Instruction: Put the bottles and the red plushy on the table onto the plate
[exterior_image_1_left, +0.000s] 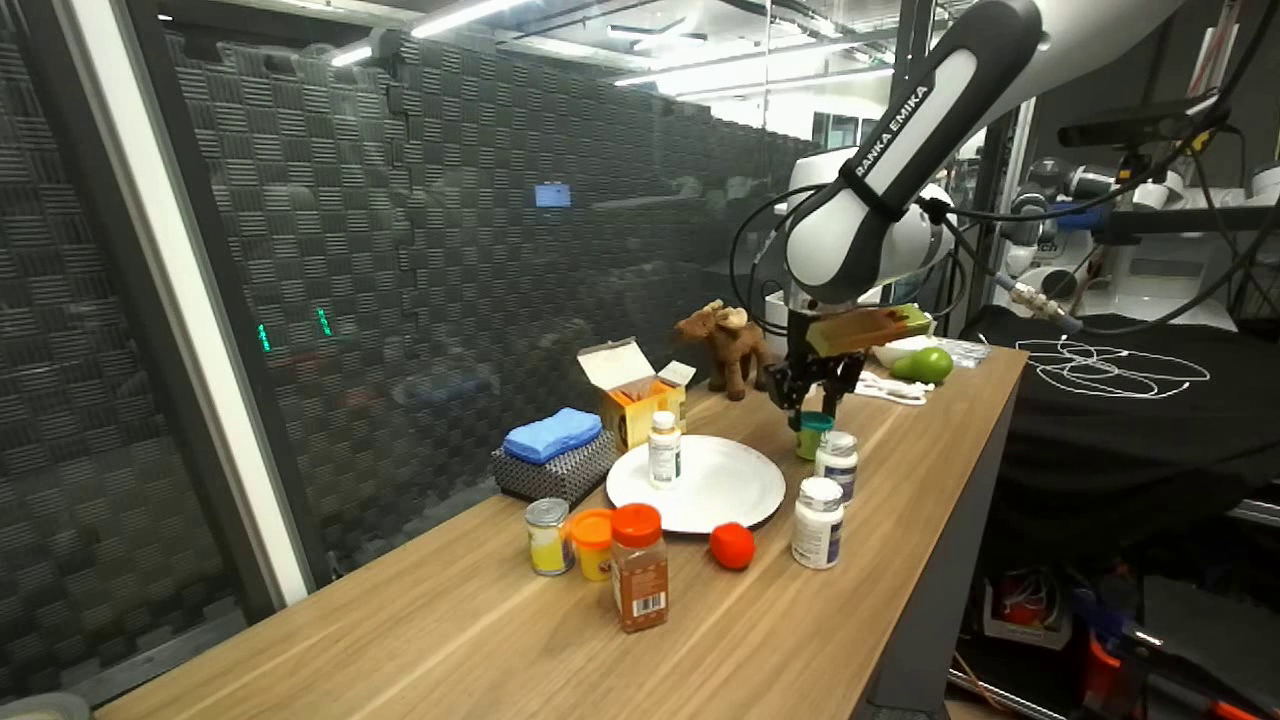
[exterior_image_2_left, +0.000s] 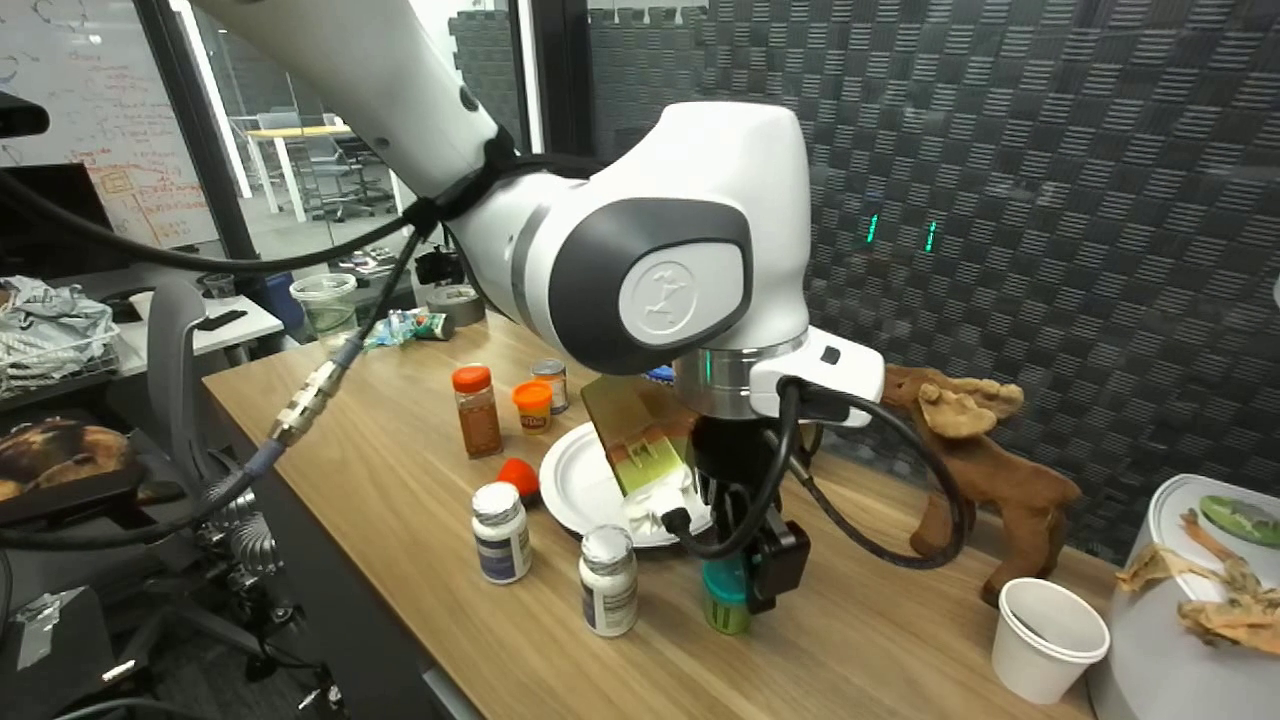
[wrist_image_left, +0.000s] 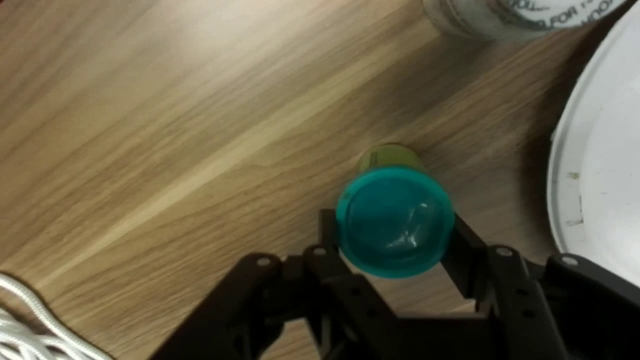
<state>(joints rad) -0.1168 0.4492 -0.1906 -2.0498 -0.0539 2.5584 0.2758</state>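
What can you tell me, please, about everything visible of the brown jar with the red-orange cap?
The brown jar is tall and apparently plastic, brownish and see-through above a reddish-brown label that carries a white barcode patch. Its red-orange cap is on. It stands upright on the wooden table, off the plate, beside the orange tub; an exterior view shows a gap between them. Only the table appears to touch it.

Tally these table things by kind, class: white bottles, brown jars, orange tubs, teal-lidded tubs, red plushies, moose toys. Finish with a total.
White bottles: 3
Brown jar: 1
Orange tub: 1
Teal-lidded tub: 1
Red plushy: 1
Moose toy: 1
Total: 8
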